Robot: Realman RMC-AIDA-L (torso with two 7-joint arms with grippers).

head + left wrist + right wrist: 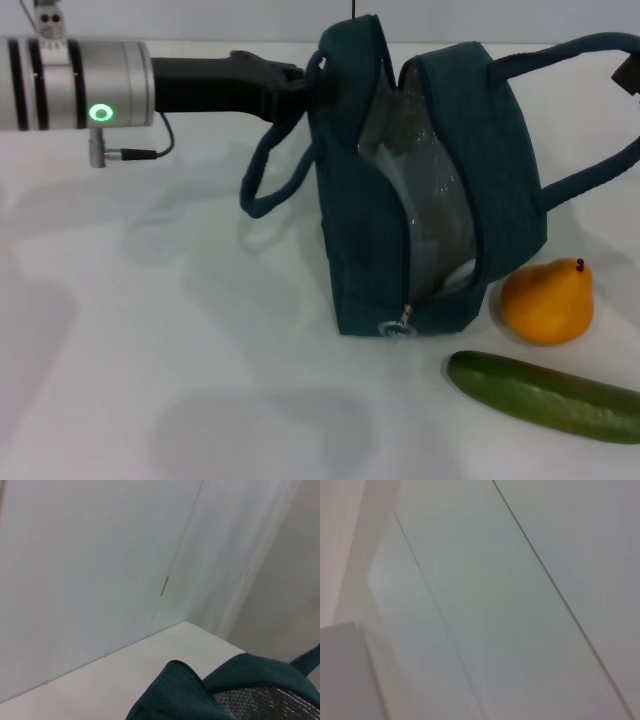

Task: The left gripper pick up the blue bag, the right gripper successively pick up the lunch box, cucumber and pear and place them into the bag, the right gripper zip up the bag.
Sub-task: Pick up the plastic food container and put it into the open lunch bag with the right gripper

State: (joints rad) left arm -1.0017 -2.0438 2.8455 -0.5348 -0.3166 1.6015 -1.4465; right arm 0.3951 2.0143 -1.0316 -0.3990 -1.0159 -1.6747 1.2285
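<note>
Nearest on the white desk [150, 380] lies the cucumber [545, 397], stretched along the front right and running off the right edge of the head view. Just behind it sits the pear [548, 300], its small dark tip pointing up; it is close to the cucumber, and whether they touch cannot be told. The pear stands just beside the bag's right lower corner.

The bag [420, 200] stands upright in the middle, its opening turned toward the camera — the zip is undone, the silver foil lining shows through the gap, and the metal pull [403, 318] hangs at the bottom front edge. One rope handle loops down on the bag's left side, the other arcs out to the right, off the edge of the view. Something pale shows low inside the opening; what it is cannot be made out.

Farther back, the left claw [296, 80] reaches in from the left at the bag's upper left corner, clenched on the bag there, its silver wrist lit by a green ring. The left wrist view shows the bag's top edge, a strip of foil and the desk's far corner against a pale wall.

The right wrist view shows only blank pale panels.
</note>
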